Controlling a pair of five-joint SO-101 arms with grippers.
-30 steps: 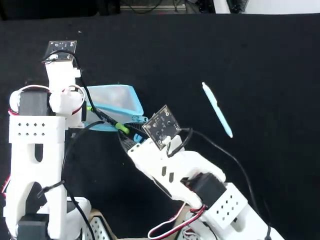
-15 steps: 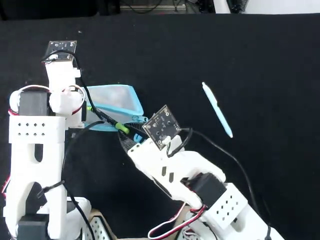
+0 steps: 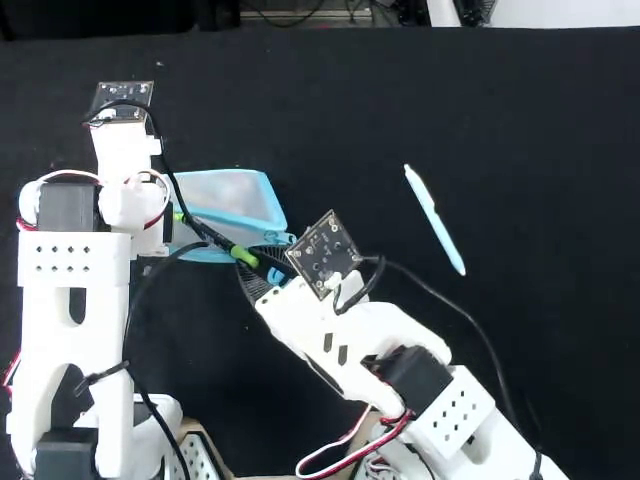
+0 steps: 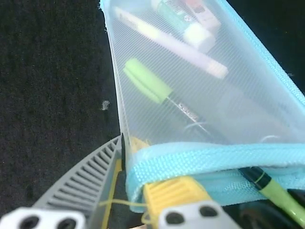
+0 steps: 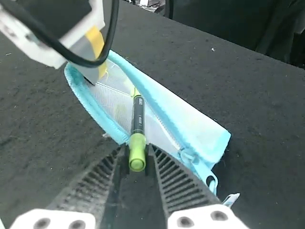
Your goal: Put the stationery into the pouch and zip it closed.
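My right fingers (image 5: 102,179) are clamped on the green-capped black marker (image 5: 137,119), its far end inside the open translucent light-blue zip pouch (image 5: 190,126). My left fingers (image 4: 90,183) pinch the pouch's rim. A light-blue pen (image 3: 434,218) lies well apart on the black desk (image 3: 520,120).

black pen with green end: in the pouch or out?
Partly in. Green-ended black pen pokes into the light-blue mesh pouch mouth; its green end is outside, in the right gripper.
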